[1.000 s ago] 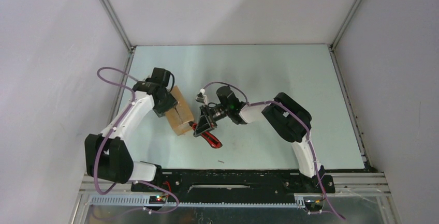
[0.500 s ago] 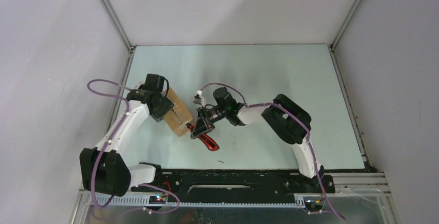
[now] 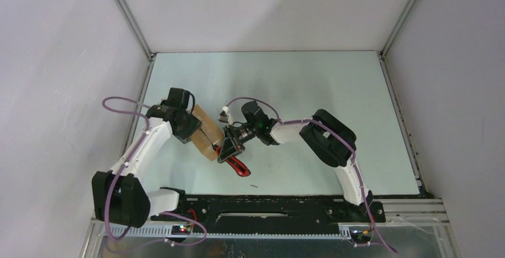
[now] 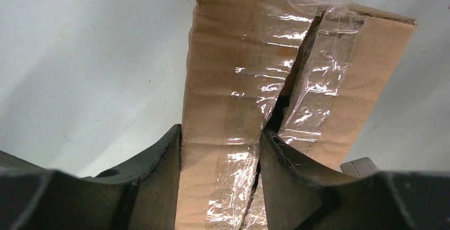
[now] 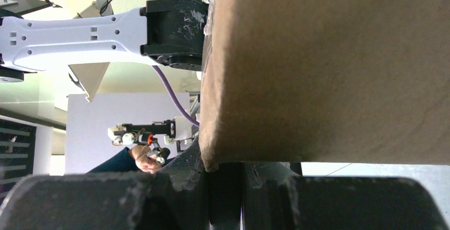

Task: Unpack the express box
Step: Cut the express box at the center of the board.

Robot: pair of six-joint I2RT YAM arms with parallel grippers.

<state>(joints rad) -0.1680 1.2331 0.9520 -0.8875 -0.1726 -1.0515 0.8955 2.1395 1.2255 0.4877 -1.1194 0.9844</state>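
Observation:
The express box (image 3: 205, 134), a brown carton with clear tape along its top seam, sits tilted on the table's left side. In the left wrist view the taped seam of the box (image 4: 233, 81) is split. My left gripper (image 4: 220, 134) is shut on one top flap, with one finger outside the box and the other down in the slit. My right gripper (image 3: 226, 149) is shut on a red-and-black utility knife (image 3: 239, 166), its front end against the box's right side. The box wall (image 5: 329, 65) fills the right wrist view just above my right gripper (image 5: 225, 169).
White enclosure walls with metal posts close in the pale green table (image 3: 309, 91) on three sides. A small dark scrap (image 3: 254, 185) lies near the front edge. The left arm's white link (image 5: 79, 33) runs behind the box in the right wrist view.
The left arm has drawn back and down a little, with the box still in its grip. The right gripper with the knife has moved left, closer against the box.

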